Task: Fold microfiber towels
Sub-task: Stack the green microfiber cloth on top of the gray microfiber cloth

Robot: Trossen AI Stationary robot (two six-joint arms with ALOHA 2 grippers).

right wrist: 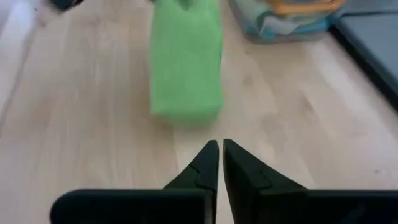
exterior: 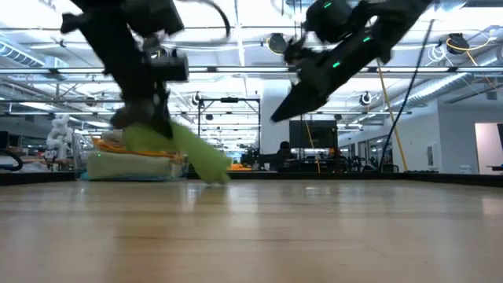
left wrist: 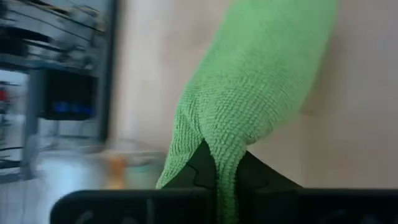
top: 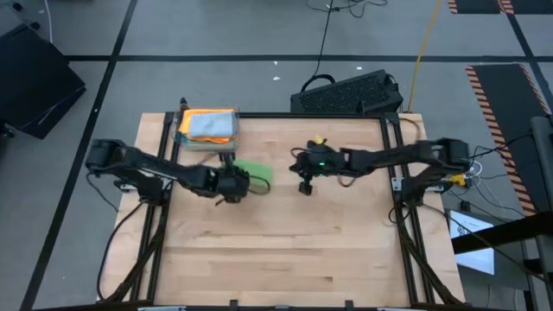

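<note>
Left gripper (left wrist: 217, 177) pinched shut on green towel (left wrist: 261, 81), cloth trailing ahead toward closed, empty right gripper (right wrist: 217, 155), stack (top: 207, 126) behind it: likely carrying a folded towel, next needing a level set-down on stack.

The left end effector (left wrist: 219, 171) is pinched shut on one end of the bright green microfiber towel (left wrist: 261, 87), which stretches away from its dark fingers (left wrist: 200, 165) over the pale wooden counter (left wrist: 360, 112). Beyond the counter's edge, the room is blurred.
</note>
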